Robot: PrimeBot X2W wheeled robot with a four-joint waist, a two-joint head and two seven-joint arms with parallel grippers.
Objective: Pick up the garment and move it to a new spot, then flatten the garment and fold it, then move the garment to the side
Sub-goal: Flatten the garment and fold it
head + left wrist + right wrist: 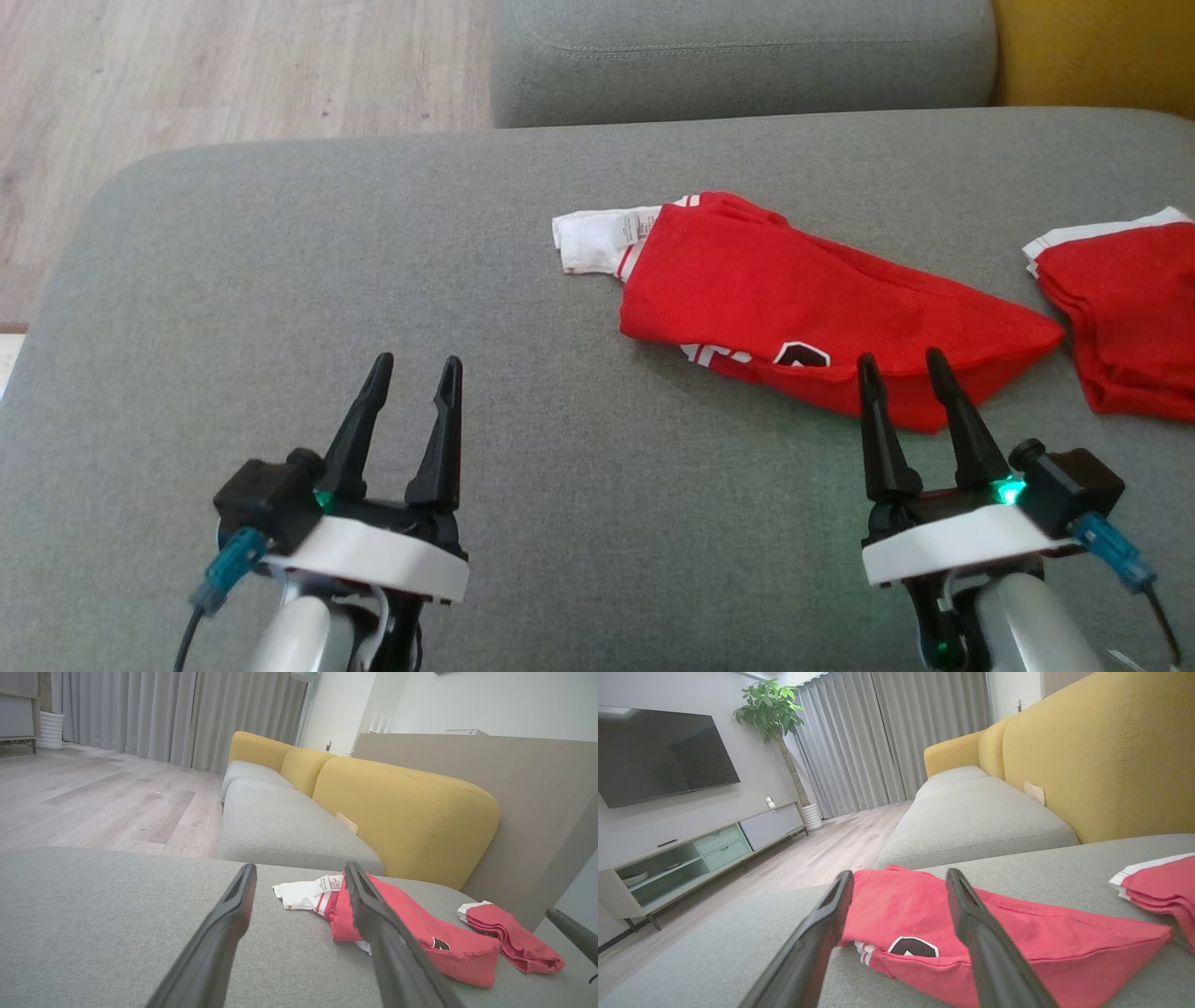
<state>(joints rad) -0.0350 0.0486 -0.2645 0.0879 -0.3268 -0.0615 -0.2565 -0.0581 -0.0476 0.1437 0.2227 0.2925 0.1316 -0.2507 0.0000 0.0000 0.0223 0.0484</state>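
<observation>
A red garment [803, 308] with white trim and a black badge lies bunched on the grey sofa seat [373, 280], a white part with a label sticking out at its left end. It also shows in the left wrist view [420, 928] and the right wrist view [994, 933]. My right gripper [903, 364] hovers open just in front of the garment's near edge, fingers pointing at it. My left gripper [417, 369] stands open over bare seat, well to the garment's left. Neither holds anything.
A second red garment [1130, 308], folded with white trim, lies at the seat's right edge. Yellow backrests [402, 807] rise behind the seat, and another grey seat cushion [738, 56] adjoins it. Wooden floor [187, 75] lies off the left side.
</observation>
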